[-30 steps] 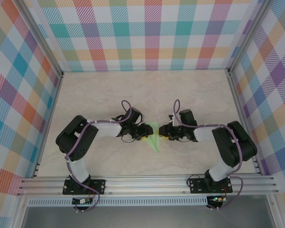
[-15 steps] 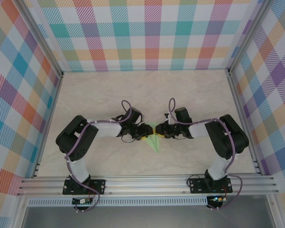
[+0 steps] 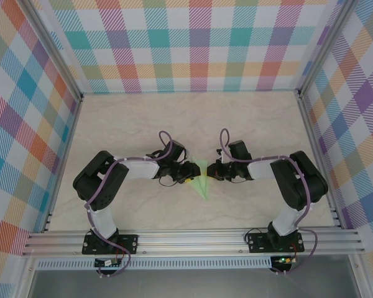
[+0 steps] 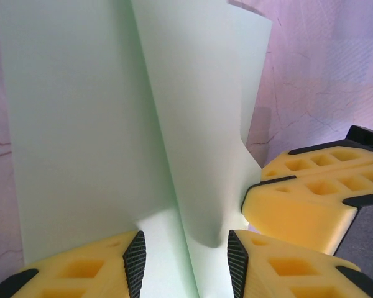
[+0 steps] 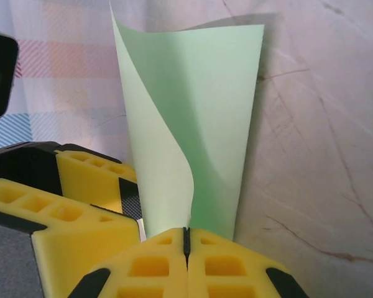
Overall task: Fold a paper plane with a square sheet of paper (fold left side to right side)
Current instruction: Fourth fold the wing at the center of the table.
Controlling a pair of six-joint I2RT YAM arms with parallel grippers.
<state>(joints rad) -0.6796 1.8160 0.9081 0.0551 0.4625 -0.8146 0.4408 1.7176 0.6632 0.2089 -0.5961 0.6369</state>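
The top external camera is fixed above and behind the arm bases (image 3: 109, 241) and looks steeply down from well back, covering the whole table (image 3: 143, 124) and the plaid walls (image 3: 199, 43). The left wrist camera looks forward along the left gripper (image 4: 186, 261) at very close range, across the paper plane (image 4: 81, 124) toward the right gripper (image 4: 258, 186); the right wrist camera faces the opposite way, equally close. All three views share the paper plane and both gripper tips at the table centre.
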